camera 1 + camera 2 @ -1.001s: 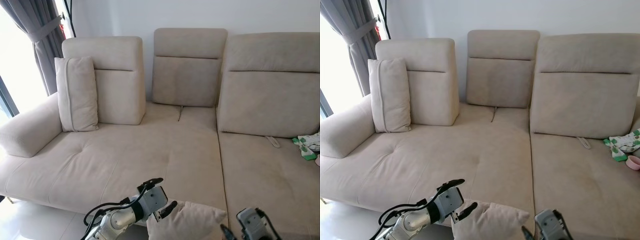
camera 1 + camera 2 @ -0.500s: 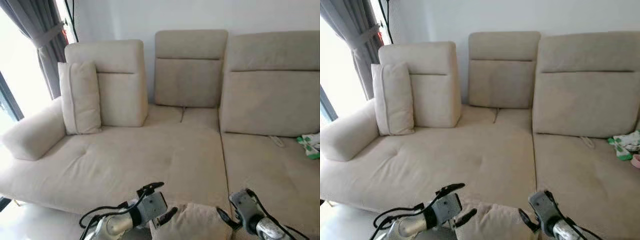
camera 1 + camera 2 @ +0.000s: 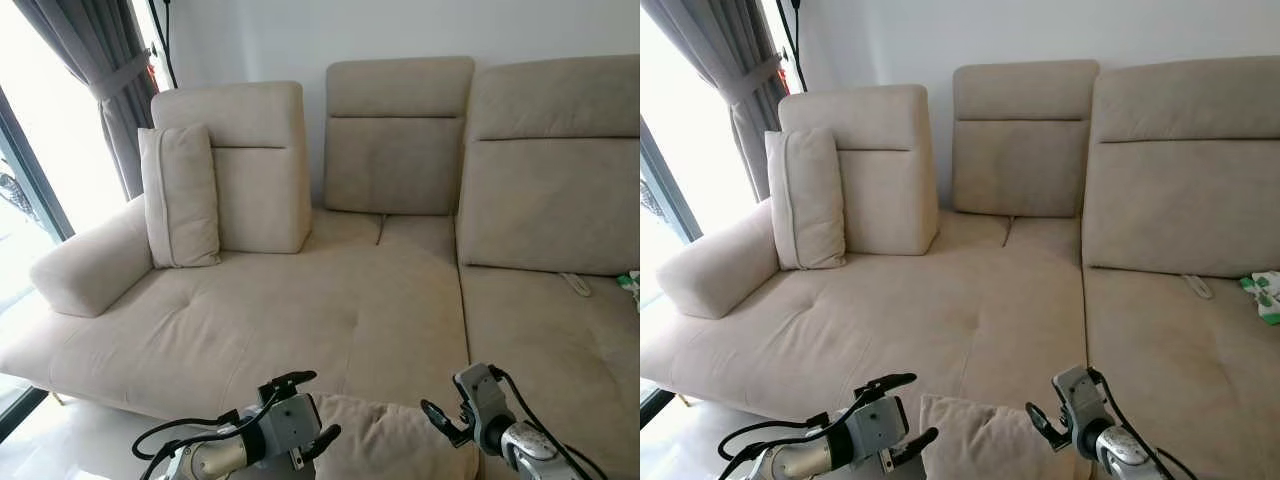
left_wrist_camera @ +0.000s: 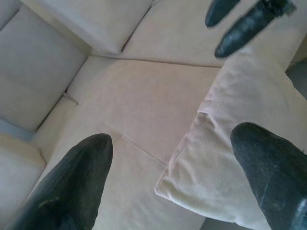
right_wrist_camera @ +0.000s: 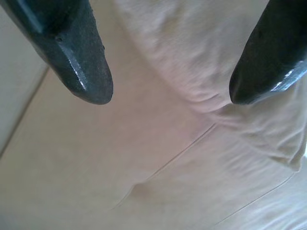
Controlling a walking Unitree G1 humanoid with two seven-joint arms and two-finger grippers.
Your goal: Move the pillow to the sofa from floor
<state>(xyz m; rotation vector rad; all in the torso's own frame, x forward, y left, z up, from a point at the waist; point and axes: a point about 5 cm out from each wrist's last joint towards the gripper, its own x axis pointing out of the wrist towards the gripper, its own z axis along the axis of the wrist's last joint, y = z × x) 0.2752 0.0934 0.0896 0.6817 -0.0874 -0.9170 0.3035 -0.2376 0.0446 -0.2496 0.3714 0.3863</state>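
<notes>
Pillow lying on the near front edge of the beige sofa, flanked by both grippers.
Left gripper reaches in low from the near left, black fingers spread wide, lower finger touching the pillow's left edge; right gripper comes in from the near right, fingers parted beside the pillow's right corner, clamping nothing. Left wrist view brings up the pillow's seamed corner on the seat with one fingertip over it and the right gripper's tips beyond. Right wrist view gives wrinkled fabric close up between two open fingertips. Far left, a second cushion stands upright against the backrest.
</notes>
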